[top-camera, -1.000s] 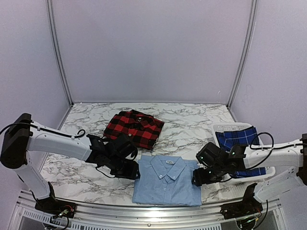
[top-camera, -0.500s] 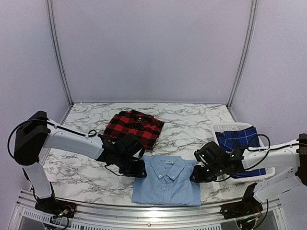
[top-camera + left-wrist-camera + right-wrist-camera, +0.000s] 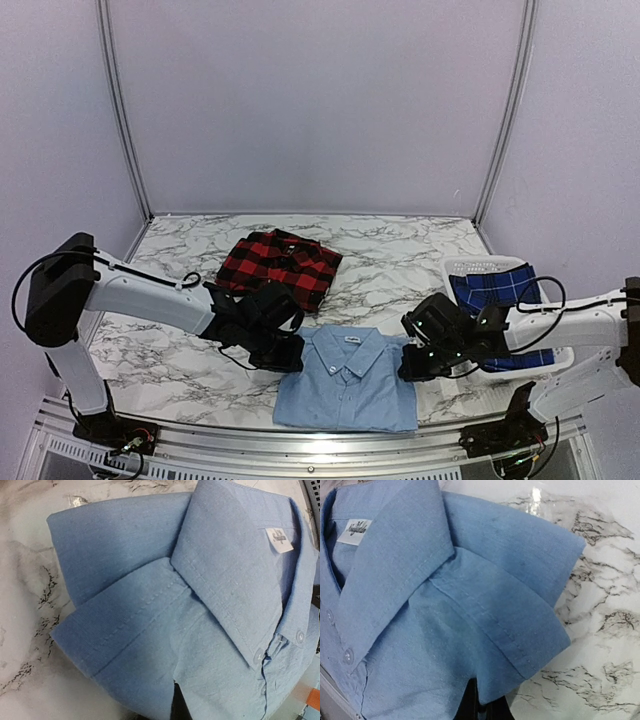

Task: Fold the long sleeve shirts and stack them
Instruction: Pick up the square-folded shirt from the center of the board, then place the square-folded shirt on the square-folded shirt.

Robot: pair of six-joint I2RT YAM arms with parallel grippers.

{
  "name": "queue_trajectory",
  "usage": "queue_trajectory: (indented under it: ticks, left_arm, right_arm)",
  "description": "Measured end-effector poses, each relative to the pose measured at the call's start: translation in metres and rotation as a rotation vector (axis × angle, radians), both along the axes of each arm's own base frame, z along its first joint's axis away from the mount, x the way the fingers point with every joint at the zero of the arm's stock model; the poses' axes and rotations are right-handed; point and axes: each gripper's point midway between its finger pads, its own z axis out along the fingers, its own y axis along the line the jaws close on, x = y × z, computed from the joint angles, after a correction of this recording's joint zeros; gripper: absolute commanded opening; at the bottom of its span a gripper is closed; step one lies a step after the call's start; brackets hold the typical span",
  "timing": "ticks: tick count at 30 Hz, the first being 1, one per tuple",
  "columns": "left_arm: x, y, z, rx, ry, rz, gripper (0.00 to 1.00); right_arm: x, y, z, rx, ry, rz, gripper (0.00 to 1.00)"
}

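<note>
Dark script on a white neck label (image 3: 357,530), too blurred to read.
Sewn inside the collar of the light blue shirt (image 3: 470,630), up and left of the right gripper (image 3: 482,705). Faint dark print along the rim of the white basket (image 3: 478,266), beyond that gripper, likewise illegible.

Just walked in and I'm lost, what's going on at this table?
Two robot arms are working on the light blue shirt, folded at the near edge of the table. The left end effector is shut on one shoulder corner, the right end effector on the other. The red-and-black check shirt lies folded farther back, and the dark blue plaid shirt sits in the white basket.
</note>
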Motion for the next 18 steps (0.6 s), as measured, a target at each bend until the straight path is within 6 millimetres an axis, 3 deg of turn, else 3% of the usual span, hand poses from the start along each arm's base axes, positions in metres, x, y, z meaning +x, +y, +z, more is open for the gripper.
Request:
queue_trajectory:
  ticks: [5,10,14,18]
  left_arm:
    - [0.003,0.002,0.019,-0.014,-0.043,0.002,0.00]
    - [0.017,0.005,0.054,-0.032,-0.113,0.002,0.00]
    - [0.041,0.012,0.090,-0.061,-0.177,0.019,0.00]
    - [0.073,0.030,0.117,-0.066,-0.232,0.061,0.00]
  right_arm:
    - [0.008,0.010,0.021,0.020,-0.032,0.010,0.00]
    - [0.024,0.029,0.056,0.079,-0.096,0.016,0.00]
    - [0.041,0.048,0.092,0.138,-0.167,0.022,0.00]
    - [0.062,0.069,0.123,0.178,-0.240,0.023,0.00]
